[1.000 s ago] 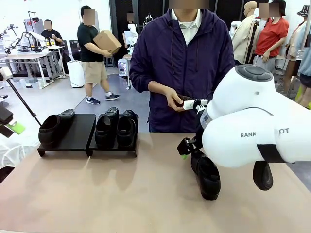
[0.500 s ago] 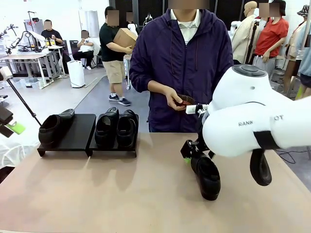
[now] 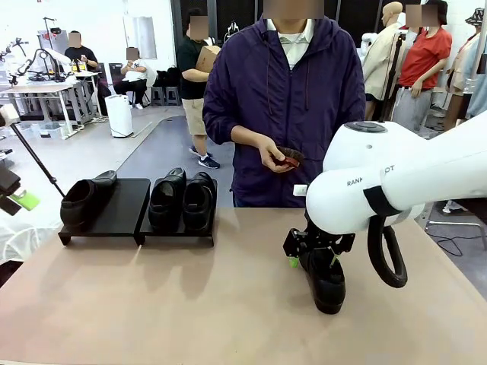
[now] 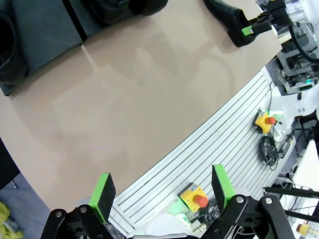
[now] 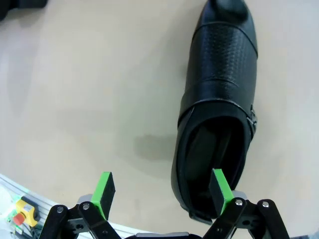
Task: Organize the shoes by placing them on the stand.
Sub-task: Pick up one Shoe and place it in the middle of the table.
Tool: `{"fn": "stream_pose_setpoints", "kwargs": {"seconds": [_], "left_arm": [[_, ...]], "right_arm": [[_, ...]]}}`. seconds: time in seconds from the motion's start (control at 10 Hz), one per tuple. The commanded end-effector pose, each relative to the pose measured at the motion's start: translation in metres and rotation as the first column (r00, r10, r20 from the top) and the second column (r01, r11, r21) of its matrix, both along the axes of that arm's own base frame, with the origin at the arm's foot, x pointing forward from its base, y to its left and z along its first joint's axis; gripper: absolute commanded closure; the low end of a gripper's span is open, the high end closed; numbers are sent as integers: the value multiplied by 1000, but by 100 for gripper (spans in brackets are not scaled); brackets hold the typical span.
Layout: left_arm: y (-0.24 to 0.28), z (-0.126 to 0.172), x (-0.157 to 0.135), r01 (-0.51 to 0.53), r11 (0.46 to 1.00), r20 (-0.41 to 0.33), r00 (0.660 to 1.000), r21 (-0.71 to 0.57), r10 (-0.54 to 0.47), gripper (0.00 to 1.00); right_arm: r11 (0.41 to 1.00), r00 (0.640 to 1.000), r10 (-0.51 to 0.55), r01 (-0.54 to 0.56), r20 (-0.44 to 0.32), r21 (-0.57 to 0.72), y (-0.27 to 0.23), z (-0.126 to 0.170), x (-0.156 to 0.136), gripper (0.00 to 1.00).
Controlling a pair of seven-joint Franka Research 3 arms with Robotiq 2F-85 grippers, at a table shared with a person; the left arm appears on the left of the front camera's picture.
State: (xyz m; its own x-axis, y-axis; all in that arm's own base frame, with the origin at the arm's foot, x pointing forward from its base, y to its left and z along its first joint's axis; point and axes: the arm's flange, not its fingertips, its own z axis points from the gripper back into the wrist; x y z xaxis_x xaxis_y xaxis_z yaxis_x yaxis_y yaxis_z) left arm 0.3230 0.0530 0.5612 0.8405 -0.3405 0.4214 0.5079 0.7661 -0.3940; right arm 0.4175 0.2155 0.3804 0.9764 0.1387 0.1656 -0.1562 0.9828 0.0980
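Our right gripper (image 5: 160, 191) hangs with its fingers spread wide and empty over the heel end of the lone shoe (image 5: 217, 104) on the bare table (image 3: 190, 304). In the right wrist view one green pad (image 5: 220, 186) sits over the shoe's open collar while the other pad (image 5: 104, 188) is out over bare tabletop, so the jaws do not straddle the shoe; it lies off to one side of the gap. The shoe's long axis runs straight away from the wrist, toe farthest, roughly at right angles to the line between the pads. That suits a pinch on the side wall, we judge, with one finger inside the collar and one outside.

From the front, this shoe (image 3: 326, 277) lies well apart from the stand (image 3: 122, 217), which already carries three shoes (image 3: 183, 199), leaving room on its left platform. Our left gripper (image 4: 162, 191) is also spread and empty, hovering near the table's robot-side edge, far from the shoe, so we reckon the right arm is the one placed to lift it.
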Motion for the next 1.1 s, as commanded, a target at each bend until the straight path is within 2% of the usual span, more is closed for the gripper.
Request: {"fn": "stream_pose_setpoints", "kwargs": {"seconds": [0.0, 0.1, 0.2, 0.3, 0.4, 1.0], "left_arm": [[4, 0, -2, 15, 1000, 3, 1000, 5, -15, 0], [4, 0, -2, 15, 1000, 3, 1000, 5, -15, 0], [4, 0, -2, 15, 1000, 3, 1000, 5, -15, 0], [4, 0, -2, 15, 1000, 3, 1000, 5, -15, 0], [4, 0, -2, 15, 1000, 3, 1000, 5, -15, 0], [4, 0, -2, 15, 1000, 3, 1000, 5, -15, 0]], "right_arm": [[998, 998, -55, 55, -7, -29, 7, -4, 14, 0], [998, 998, -54, 53, -44, -27, 9, -8, 18, 0], [997, 997, -61, 59, -48, -39, 10, -10, 20, 0], [996, 996, -73, 70, -55, -51, 10, -11, 22, 45], [996, 996, -71, 67, -55, -63, 12, -11, 24, 100], [990, 994, -95, 88, -62, -112, 13, -18, 30, 100]]}}
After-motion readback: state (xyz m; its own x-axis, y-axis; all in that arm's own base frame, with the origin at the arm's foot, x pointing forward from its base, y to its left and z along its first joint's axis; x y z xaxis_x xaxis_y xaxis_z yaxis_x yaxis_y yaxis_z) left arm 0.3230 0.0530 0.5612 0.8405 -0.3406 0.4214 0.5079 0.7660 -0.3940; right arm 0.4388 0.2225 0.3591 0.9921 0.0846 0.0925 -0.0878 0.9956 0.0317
